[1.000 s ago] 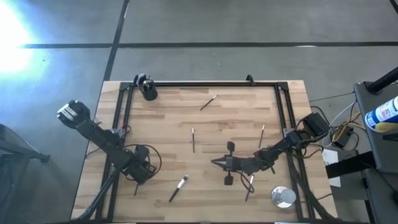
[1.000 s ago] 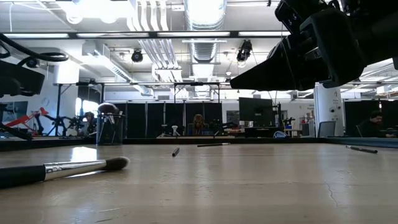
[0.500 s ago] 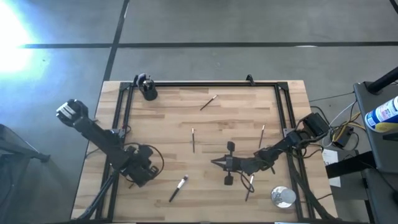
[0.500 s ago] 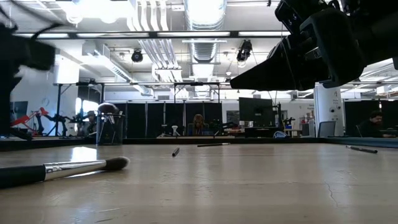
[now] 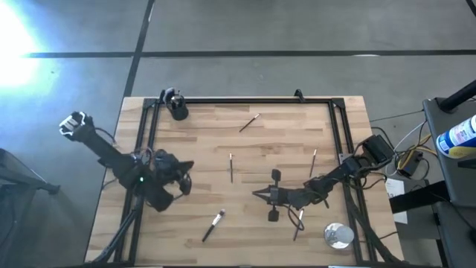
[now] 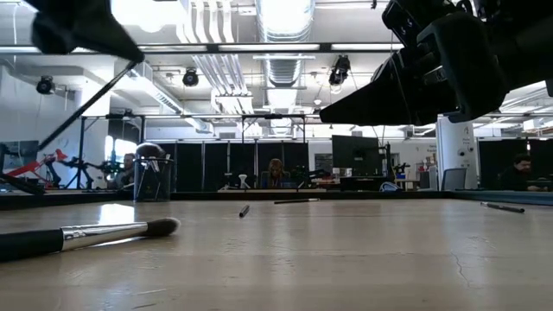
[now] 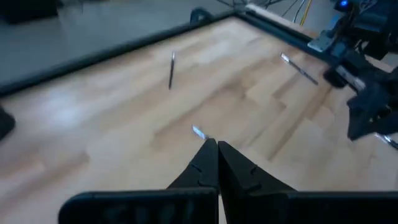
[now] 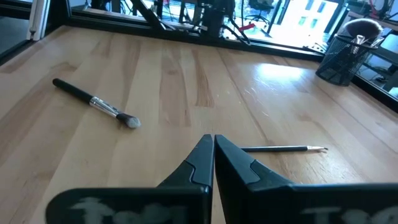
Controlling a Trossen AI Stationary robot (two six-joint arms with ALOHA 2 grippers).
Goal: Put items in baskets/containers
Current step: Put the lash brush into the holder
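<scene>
High view: left gripper (image 5: pixel 181 173) at centre-left, fingers closed on a thin brush (image 6: pixel 82 108); cup (image 5: pixel 178 109) lies straight up-frame, upper left. Right gripper (image 5: pixel 258 195), lower centre, pinched shut, idle.

The black mesh cup (image 5: pixel 178 109) stands upright in the far left corner, well beyond the left claw (image 5: pixel 184 176), with a fluffy brush (image 8: pixel 361 27) standing in it. Loose brushes lie flat: a dark-handled one (image 5: pixel 214 225) near that claw, thin sticks (image 5: pixel 230 167) (image 5: pixel 249 123) (image 5: pixel 313 163) farther out.
</scene>
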